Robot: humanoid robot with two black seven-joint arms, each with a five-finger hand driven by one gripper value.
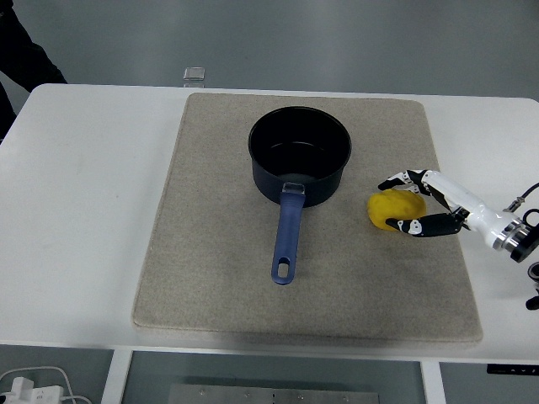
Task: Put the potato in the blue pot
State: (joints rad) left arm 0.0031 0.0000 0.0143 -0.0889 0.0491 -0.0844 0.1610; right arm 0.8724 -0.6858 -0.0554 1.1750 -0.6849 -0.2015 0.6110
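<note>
A white tabletop (93, 210) bears a beige mat (210, 278); grey floor (337, 42) lies beyond, evenly lit.
</note>
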